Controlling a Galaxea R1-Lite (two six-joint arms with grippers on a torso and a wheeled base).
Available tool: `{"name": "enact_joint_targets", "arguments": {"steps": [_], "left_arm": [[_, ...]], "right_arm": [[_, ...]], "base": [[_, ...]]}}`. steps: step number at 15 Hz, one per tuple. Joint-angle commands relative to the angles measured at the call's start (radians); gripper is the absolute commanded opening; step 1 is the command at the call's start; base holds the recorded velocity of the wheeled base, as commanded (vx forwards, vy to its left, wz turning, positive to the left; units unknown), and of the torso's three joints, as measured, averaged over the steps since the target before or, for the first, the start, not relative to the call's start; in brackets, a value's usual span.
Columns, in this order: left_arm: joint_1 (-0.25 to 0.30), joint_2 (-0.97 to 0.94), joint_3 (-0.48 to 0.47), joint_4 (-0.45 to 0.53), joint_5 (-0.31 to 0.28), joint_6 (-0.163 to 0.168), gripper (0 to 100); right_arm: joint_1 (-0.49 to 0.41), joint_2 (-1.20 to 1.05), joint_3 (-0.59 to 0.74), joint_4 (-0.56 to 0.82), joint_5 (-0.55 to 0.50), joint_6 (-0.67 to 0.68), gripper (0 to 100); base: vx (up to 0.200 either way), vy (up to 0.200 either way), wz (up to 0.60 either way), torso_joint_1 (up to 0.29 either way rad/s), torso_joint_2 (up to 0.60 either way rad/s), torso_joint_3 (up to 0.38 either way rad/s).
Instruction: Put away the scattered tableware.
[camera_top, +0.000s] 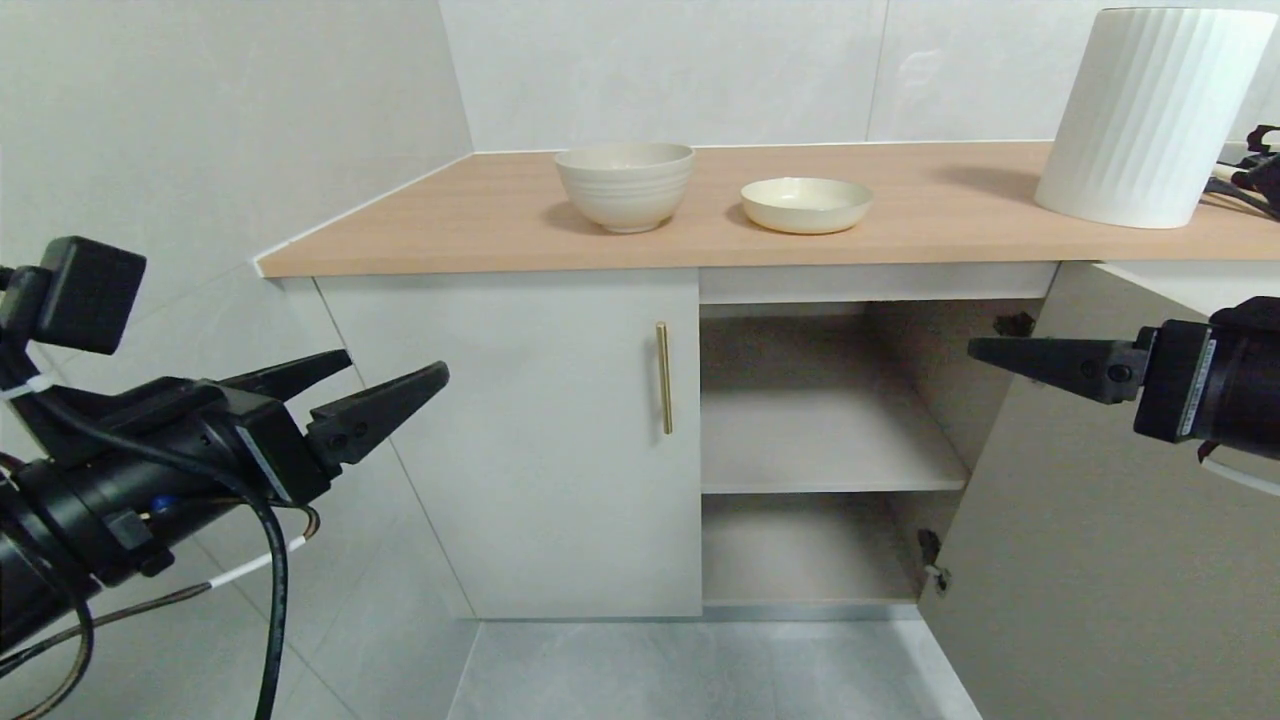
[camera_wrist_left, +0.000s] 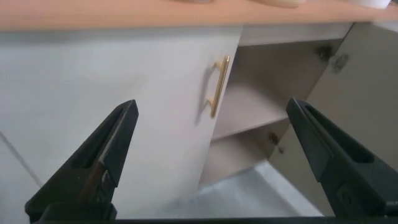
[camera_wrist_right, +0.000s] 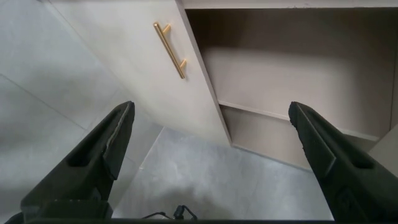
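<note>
My left pincer hangs low on my left, in front of the cabinet's shut door. Its jaws are spread wide with nothing between them, and my left wrist view shows the same gap. My right pincer sits by the open door. From my head I see it edge-on and cannot read its spread, but my right wrist view shows the fingers far apart and empty. The tableware is above both of them. A bowl and a shallow dish stand upright on the counter, near each other but not touching, with a ribbed white tub well off to my right. I take the door to be swung out so the shelf and the cabinet floor below it can receive them, and my jaws to be open because nothing is picked yet. The head view gives me the bowl and dish. My wrist views look lower, at the brass handle and the bare shelves, where the pieces should go. I judge the task is hardly begun, and the bowl, being nearer my left pincer, seems the natural first lift.
</note>
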Motion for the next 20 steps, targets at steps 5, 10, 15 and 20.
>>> {"name": "enact_joint_targets", "arguments": {"steps": [5,10,15,20], "left_arm": [[0.000,-0.102,-0.088,0.236,-0.005,0.001,100],[0.000,-0.100,-0.088,0.242,-0.005,0.001,100],[0.002,-0.094,-0.089,0.240,0.000,-0.005,100],[0.002,-0.092,-0.089,0.240,0.000,-0.005,100]], "right_arm": [[0.009,-0.014,0.004,0.001,0.002,0.000,100],[0.018,-0.027,0.011,0.001,0.010,0.000,100],[0.015,-0.046,0.032,-0.025,0.005,0.002,100],[0.002,-0.041,0.092,-0.161,0.010,0.000,100]], "base": [[0.160,0.000,0.00,0.001,0.00,0.003],[0.200,0.000,0.00,0.004,0.00,0.003],[0.040,0.000,0.00,0.000,0.00,0.001],[0.000,0.000,0.00,0.000,0.00,0.000]]}}
